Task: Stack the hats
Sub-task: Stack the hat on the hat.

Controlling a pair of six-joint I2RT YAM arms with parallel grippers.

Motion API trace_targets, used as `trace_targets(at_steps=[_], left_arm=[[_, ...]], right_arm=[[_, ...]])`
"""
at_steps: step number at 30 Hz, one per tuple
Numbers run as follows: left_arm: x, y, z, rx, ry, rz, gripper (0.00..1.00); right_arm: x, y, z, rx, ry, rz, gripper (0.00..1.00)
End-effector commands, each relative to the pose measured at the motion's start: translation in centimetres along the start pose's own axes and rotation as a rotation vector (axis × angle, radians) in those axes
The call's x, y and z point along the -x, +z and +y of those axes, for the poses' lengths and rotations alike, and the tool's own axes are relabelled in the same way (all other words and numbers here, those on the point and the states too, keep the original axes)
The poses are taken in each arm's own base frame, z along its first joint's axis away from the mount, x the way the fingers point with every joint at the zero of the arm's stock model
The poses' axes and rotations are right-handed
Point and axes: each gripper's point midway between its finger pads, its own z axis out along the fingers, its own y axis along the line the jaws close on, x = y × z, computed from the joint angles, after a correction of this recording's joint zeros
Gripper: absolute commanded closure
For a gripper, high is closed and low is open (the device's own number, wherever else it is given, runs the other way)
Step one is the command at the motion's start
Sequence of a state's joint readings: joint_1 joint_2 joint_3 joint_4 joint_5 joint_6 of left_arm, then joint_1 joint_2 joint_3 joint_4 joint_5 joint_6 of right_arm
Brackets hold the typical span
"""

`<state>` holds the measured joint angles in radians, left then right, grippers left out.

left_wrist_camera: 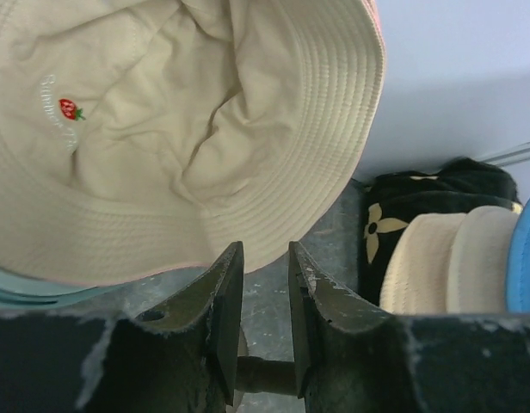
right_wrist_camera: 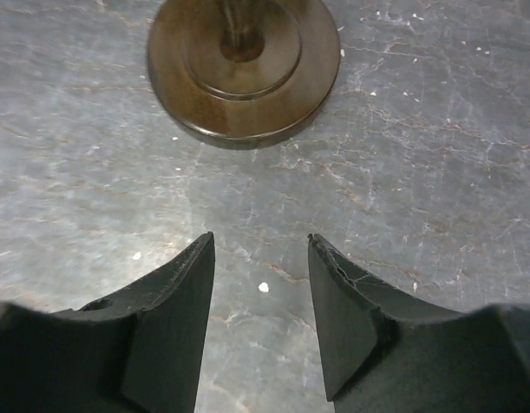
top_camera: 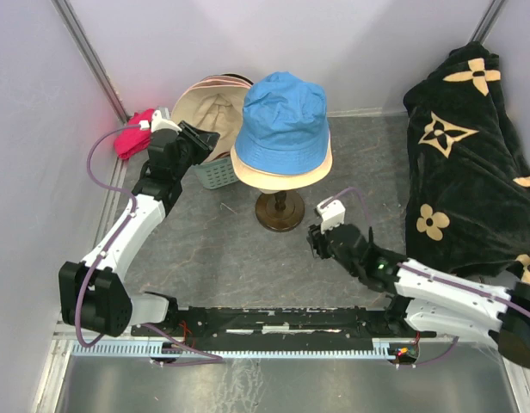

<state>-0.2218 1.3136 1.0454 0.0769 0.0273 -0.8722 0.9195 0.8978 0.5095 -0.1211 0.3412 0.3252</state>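
A blue hat (top_camera: pixel 284 114) tops a stack on a wooden stand, with tan and cream brims (top_camera: pixel 282 172) showing under it. That stack's cream brims (left_wrist_camera: pixel 446 258) show at the right of the left wrist view. A cream hat (top_camera: pixel 206 105) lies upturned behind the stack's left side, its inside (left_wrist_camera: pixel 179 120) marked with a small strawberry. My left gripper (top_camera: pixel 205 140) (left_wrist_camera: pixel 267 249) is open with a narrow gap, its tips right at that hat's brim edge, nothing clamped. My right gripper (top_camera: pixel 315 241) (right_wrist_camera: pixel 261 241) is open and empty over bare floor, just to the right of the stand's base (right_wrist_camera: pixel 243 69).
A teal basket (top_camera: pixel 215 176) sits under the cream hat. A large black cloth with beige flowers (top_camera: pixel 471 146) is heaped at the right. A magenta cloth (top_camera: pixel 132 138) lies by the left wall. The stand's round base (top_camera: pixel 280 211) stands mid-floor.
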Motion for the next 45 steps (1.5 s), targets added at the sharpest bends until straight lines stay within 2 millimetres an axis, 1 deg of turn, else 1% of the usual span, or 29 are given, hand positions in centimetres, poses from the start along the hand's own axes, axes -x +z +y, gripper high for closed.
trace_targets(at_steps=[1,2,4,6,8,12,15,17,20,22,24,26,29,32,39,45], left_arm=[[1.0,-1.6,0.7,0.047,0.1,-0.069,0.66],[1.0,-1.7,0.7,0.049,0.103,-0.072,0.66],[0.9,-1.8,0.6,0.049,0.106,-0.076,0.66],[1.0,-1.8,0.6,0.054,0.109,-0.084,0.66],[1.1,-1.8,0.7,0.055,0.102,-0.093,0.66],[1.6,-2.0,0.7,0.055,0.093,-0.128,0.66],[2.1,-2.1,0.6,0.05,0.089,-0.153,0.66],[2.3,-2.2,0.4,0.036,0.087,-0.169,0.66],[2.6,-2.5,0.4,0.021,0.079,-0.196,0.66],[2.8,-2.7,0.2,0.008,0.075,-0.214,0.66],[2.8,-2.8,0.3,0.003,0.072,-0.22,0.65],[2.7,-2.8,0.3,-0.007,0.07,-0.225,0.65],[2.7,-2.6,0.2,-0.016,0.064,-0.228,0.65],[2.6,-2.5,0.1,-0.028,0.062,-0.226,0.65],[2.6,-2.6,-0.2,-0.052,0.067,-0.235,0.66],[2.3,-2.2,-0.4,-0.069,0.066,-0.232,0.66]], right_arm=[[3.8,1.6,-0.7,-0.226,-0.034,-0.282,0.43],[3.7,2.1,-0.1,-0.232,-0.048,-0.297,0.42],[3.3,3.3,0.3,-0.276,-0.053,-0.321,0.39],[3.4,4.4,0.8,-0.288,-0.03,-0.368,0.32],[3.5,5.6,1.4,-0.29,-0.021,-0.408,0.29],[3.7,7.4,2.6,-0.282,0.021,-0.467,0.27],[3.3,8.5,3.1,-0.271,0.036,-0.499,0.26],[3.3,8.8,3.3,-0.261,0.052,-0.541,0.26],[3.2,9.2,3.6,-0.265,0.068,-0.55,0.26],[3.6,9.4,4.1,-0.252,0.072,-0.559,0.25],[3.9,9.5,4.0,-0.273,0.069,-0.563,0.25],[4.4,9.7,4.3,-0.272,0.056,-0.57,0.24],[5.4,10.0,5.0,-0.257,0.047,-0.587,0.23],[6.0,10.5,5.3,-0.265,0.045,-0.595,0.22],[6.6,11.9,4.9,-0.313,0.034,-0.599,0.19],[7.5,12.7,3.1,-0.366,0.035,-0.606,0.19]])
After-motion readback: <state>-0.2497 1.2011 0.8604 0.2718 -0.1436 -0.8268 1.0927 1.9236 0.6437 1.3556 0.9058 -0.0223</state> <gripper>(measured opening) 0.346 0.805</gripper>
